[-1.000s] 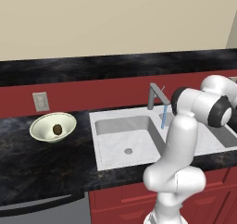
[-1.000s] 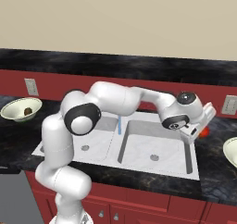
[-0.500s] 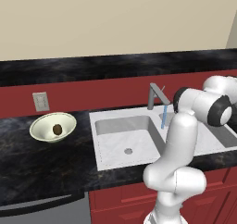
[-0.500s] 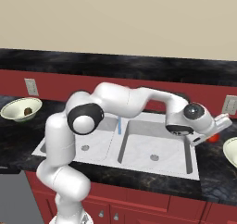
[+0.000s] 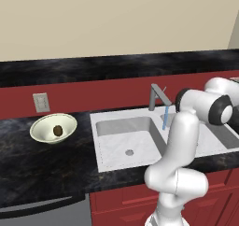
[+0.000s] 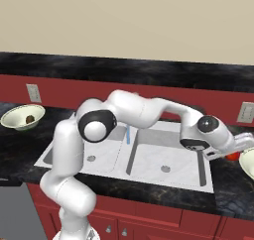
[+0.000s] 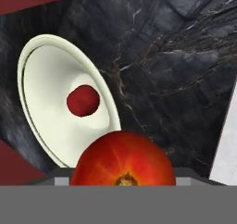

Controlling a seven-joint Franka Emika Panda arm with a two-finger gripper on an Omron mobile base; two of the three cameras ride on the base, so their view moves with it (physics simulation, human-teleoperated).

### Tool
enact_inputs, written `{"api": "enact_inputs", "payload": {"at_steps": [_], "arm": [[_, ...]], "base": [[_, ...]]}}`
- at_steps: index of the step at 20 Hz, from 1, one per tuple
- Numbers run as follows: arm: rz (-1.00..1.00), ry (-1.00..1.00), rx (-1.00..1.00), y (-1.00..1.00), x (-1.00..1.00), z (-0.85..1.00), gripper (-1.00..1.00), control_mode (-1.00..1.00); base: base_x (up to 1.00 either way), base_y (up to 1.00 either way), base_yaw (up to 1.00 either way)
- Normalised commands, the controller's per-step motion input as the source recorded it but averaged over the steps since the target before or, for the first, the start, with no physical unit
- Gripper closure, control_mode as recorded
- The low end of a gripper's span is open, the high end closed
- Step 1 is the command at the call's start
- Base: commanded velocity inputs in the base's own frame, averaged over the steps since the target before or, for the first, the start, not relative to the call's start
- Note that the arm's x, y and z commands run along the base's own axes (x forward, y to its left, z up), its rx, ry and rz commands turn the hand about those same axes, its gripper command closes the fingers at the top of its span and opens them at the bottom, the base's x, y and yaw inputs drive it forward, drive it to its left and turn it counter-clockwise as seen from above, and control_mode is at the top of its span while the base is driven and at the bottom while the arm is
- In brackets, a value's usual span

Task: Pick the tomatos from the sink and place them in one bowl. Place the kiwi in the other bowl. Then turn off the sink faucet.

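While the gripper (image 6: 238, 146) clamped a tomato (image 7: 122, 159) near the bowl's (image 7: 32, 61) rim, releasing early risked it rolling off across the counter's (image 7: 176, 79) edge.

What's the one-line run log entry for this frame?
phase: carry | jaws: shut on second tomato | target: right bowl, one tomato inside | kiwi: in left bowl | faucet: running

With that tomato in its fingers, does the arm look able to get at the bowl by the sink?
Probably yes. The held tomato hangs close beside the bowl, which has one tomato inside and plenty of room. Only bare counter lies between.
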Motion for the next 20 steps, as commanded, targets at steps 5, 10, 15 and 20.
{"api": "enact_inputs", "payload": {"at_steps": [5,10,15,20], "arm": [[-0.13,-0.02,0.18,-0.29,0.09,0.10,1.00,-1.00],[-0.09,-0.03,0.20,-0.45,0.18,0.03,1.00,-1.00],[-0.09,-0.01,0.17,-0.61,0.08,-0.16,1.00,-1.00],[-0.10,0.00,0.11,-0.43,0.05,-0.26,1.00,-1.00]], "base": [[0.00,0.00,0.00],[0.00,0.00,0.00],[0.00,0.00,0.00],[0.00,0.00,0.00]]}}
